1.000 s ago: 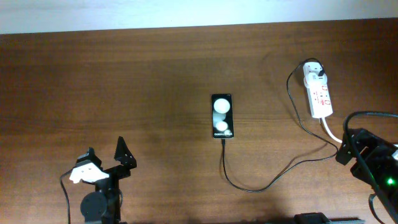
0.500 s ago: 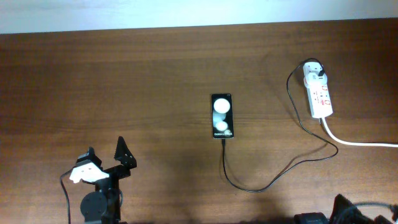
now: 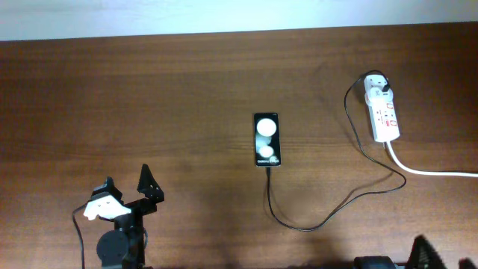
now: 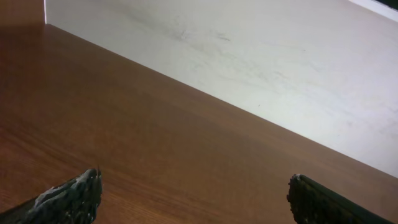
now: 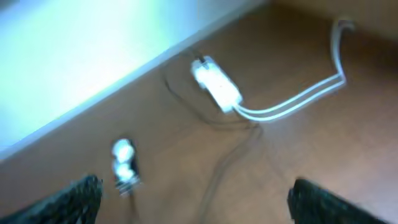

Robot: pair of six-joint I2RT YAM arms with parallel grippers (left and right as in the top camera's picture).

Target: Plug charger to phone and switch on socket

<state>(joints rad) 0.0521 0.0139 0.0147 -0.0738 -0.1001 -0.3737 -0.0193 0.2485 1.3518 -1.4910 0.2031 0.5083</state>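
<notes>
The black phone (image 3: 268, 140) lies at the table's middle, face up with two white reflections. The thin black charger cable (image 3: 321, 220) runs from the phone's near end in a loop to the white adapter (image 3: 379, 86) plugged into the white socket strip (image 3: 382, 112) at the far right. In the blurred right wrist view the phone (image 5: 123, 163), the cable (image 5: 230, 158) and the socket (image 5: 216, 84) all show. My left gripper (image 3: 127, 187) is open and empty at the near left; its wrist view (image 4: 193, 196) shows only bare table and the pale wall. My right gripper (image 5: 193, 199) is open and empty, high above the table.
The socket's thick white cord (image 3: 429, 172) runs off the right edge; it also shows in the right wrist view (image 5: 292, 99). A pale wall borders the table's far edge (image 3: 224, 16). A dark tip of my right arm (image 3: 426, 250) shows at the bottom right edge.
My right arm has pulled back from the right side near the socket's cord to the bottom edge, nearly out of the overhead view. The left arm, phone and cable have not moved.
</notes>
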